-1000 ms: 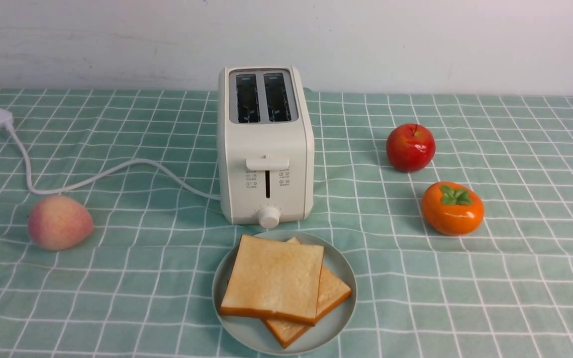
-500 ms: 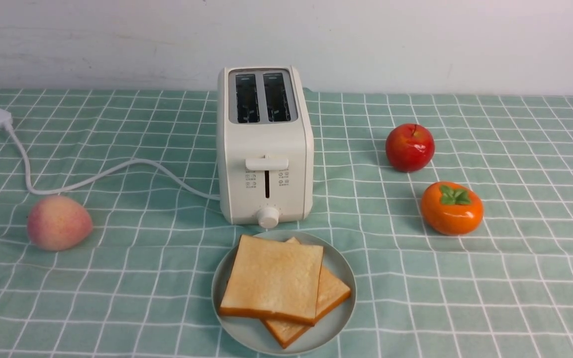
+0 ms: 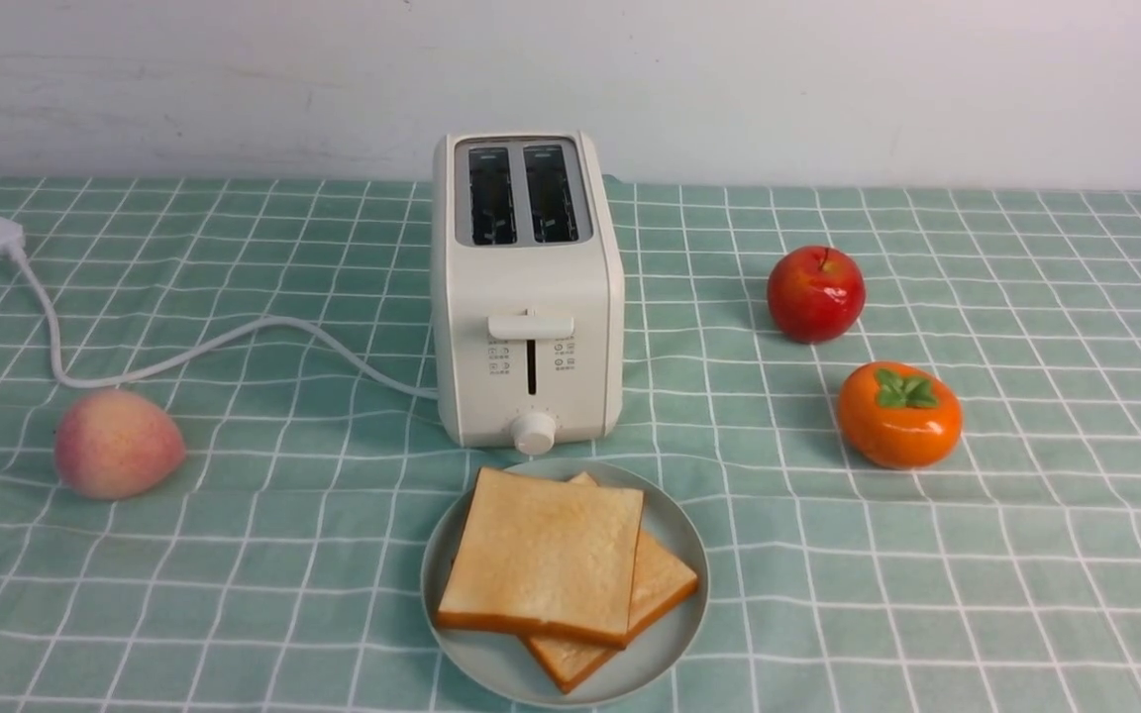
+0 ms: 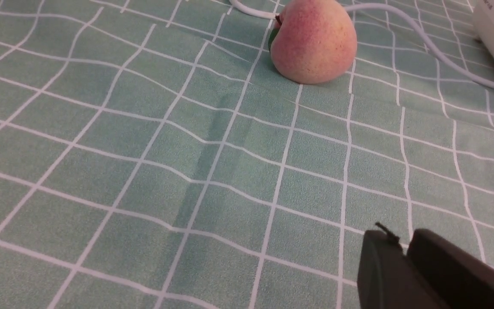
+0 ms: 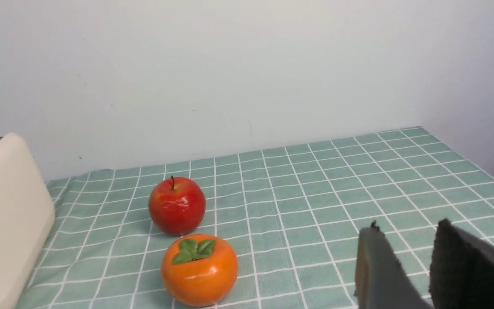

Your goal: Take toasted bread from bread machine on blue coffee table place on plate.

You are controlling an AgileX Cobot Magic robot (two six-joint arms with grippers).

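Two slices of toasted bread lie stacked on the pale plate (image 3: 679, 624) near the front of the blue coffee table (image 3: 234, 555). The upper slice (image 3: 546, 555) partly covers the lower one (image 3: 665, 579). Behind the plate stands the cream bread machine (image 3: 528, 297), both slots dark and empty. Neither gripper shows in the front view. My left gripper (image 4: 401, 240) hovers over bare cloth, its fingers nearly together with nothing between them. My right gripper (image 5: 409, 227) is open and empty over the table's right side, apart from the bread machine (image 5: 7, 214).
A peach (image 3: 118, 443) lies at the left by the white cord (image 3: 184, 356) and plug (image 3: 4, 236). A red apple (image 3: 816, 294) and an orange persimmon (image 3: 899, 414) sit to the right of the toaster. A white wall backs the table.
A dark tip of the right gripper at the front view's right edge a second ago is gone from that view. Bread, plate and toaster have not moved.
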